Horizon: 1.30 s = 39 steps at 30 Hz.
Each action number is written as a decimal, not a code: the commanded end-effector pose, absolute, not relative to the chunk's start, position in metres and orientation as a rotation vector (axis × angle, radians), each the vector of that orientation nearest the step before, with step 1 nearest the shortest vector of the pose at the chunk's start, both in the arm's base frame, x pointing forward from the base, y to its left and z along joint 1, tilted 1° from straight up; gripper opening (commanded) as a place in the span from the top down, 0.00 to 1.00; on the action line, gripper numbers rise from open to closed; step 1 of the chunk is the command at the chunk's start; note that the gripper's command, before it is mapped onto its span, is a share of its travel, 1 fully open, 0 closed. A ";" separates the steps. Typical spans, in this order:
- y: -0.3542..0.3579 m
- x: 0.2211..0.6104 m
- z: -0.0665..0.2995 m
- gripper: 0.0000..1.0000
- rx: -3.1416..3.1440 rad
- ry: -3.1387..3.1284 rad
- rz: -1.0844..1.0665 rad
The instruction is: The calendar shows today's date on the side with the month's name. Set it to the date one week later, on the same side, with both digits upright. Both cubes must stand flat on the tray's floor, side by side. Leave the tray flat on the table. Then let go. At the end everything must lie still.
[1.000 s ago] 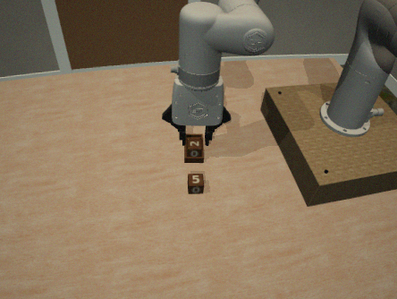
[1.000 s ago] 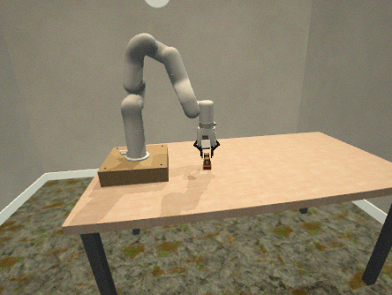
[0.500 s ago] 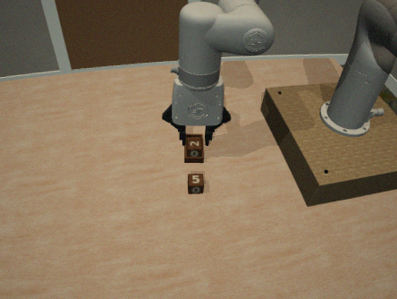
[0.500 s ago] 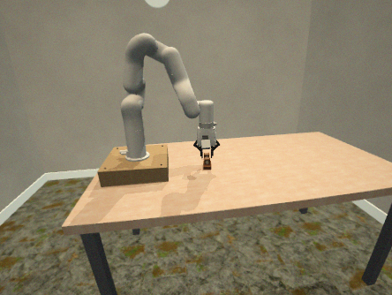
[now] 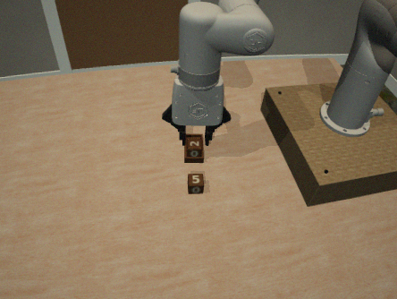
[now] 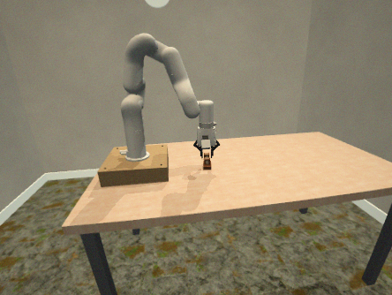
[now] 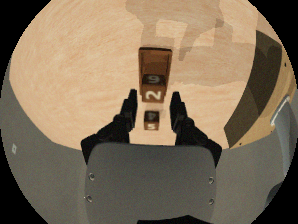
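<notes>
Hovering gripper (image 5: 196, 143) (image 6: 207, 155) (image 7: 154, 98): fingers spread partway, pinching nothing, pointing down over the tray.
Tray (image 5: 194, 160) (image 6: 207, 168) (image 7: 155, 49): on the table (image 5: 98, 215) (image 6: 274, 163) (image 7: 65, 75), below the fingers.
Tray cube (image 5: 194, 144) (image 7: 153, 94): inside the tray at the end nearer the loose cube, a 2 on top, lying sideways in the top view; a 0 faces the loose cube, a 6 or 9 the tray's vacant part.
Loose cube (image 5: 196, 180) (image 7: 151, 126): outside the tray, near its end, apart from it, 5 on top, 0 on one side.
Base block (image 5: 291, 139) (image 6: 132, 177) (image 7: 250, 95): well apart from the tray, carrying the arm (image 5: 200, 49) (image 6: 134, 128).
</notes>
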<state>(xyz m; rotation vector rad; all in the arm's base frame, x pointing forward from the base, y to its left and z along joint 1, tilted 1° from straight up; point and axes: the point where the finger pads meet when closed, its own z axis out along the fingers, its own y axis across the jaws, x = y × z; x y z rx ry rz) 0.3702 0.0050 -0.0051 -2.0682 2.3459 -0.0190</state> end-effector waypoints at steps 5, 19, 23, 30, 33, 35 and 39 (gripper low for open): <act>0.005 0.371 -0.004 0.51 -2.067 2.344 -0.022; 0.005 0.371 -0.005 0.51 -2.067 2.344 -0.022; 0.005 0.371 -0.008 0.51 -2.067 2.344 -0.022; 0.005 0.371 -0.015 0.51 -2.067 2.344 -0.022; 0.005 0.371 -0.020 0.51 -2.067 2.344 -0.022; 0.005 0.372 -0.024 0.51 -2.067 2.344 -0.022; 0.005 0.372 -0.029 0.51 -2.067 2.344 -0.022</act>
